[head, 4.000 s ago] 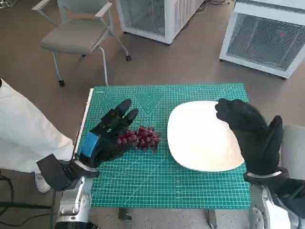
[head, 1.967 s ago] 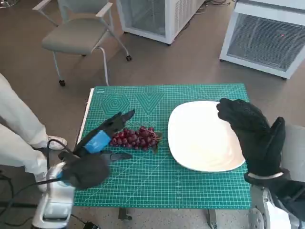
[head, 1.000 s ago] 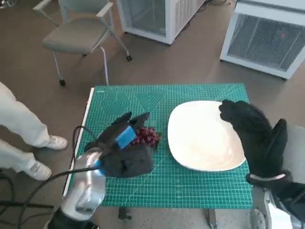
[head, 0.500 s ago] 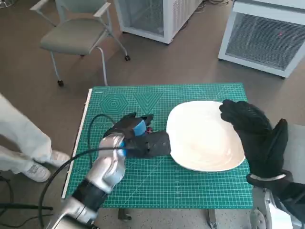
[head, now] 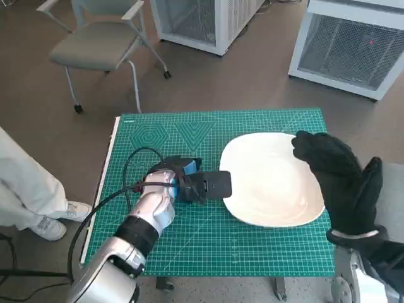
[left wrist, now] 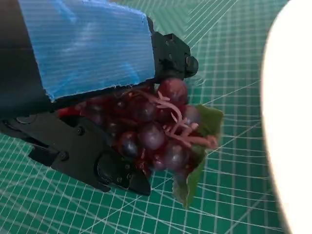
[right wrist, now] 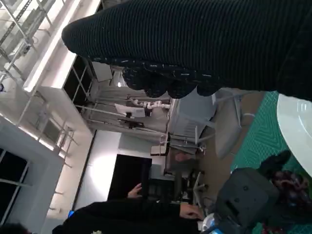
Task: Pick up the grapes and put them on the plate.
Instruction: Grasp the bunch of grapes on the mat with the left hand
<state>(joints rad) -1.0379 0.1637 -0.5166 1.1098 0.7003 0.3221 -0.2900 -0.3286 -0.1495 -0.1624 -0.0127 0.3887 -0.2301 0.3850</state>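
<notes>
A: What's nearest the robot?

B: Its two forearms, coming up from the near edge of the bench [head: 189,259], which is covered by a green cutting mat [head: 208,246]. The left robot hand [head: 189,183], black with blue tape on its back, lies low over the mat, just beside the near-left rim of the plate [head: 271,180].

A: Is it holding anything?

B: No. In the left wrist view its fingers [left wrist: 112,168] are open around the grapes [left wrist: 156,129], a dark red bunch with pinkish stems and a green leaf sticking out past the fingers. The bunch sits between the taped back above and the black fingers below, with the mat right under it and the white plate edge close by. In the head view the hand covers the grapes completely.

A: So the grapes aren't on the plate?

B: No, they're on the mat, between the left hand's open fingers, next to the plate.

A: And the other hand?

B: The right robot hand [head: 338,180], in the black knitted glove, is over the right part of the plate with fingers spread, grasping nothing. It doesn't touch the plate.

A: Farther off?

B: A person's pale trouser leg and a white shoe [head: 53,224] at the left, on the floor. Beyond the bench, a grey chair [head: 95,47] and white cabinets with grilles [head: 353,47].
</notes>
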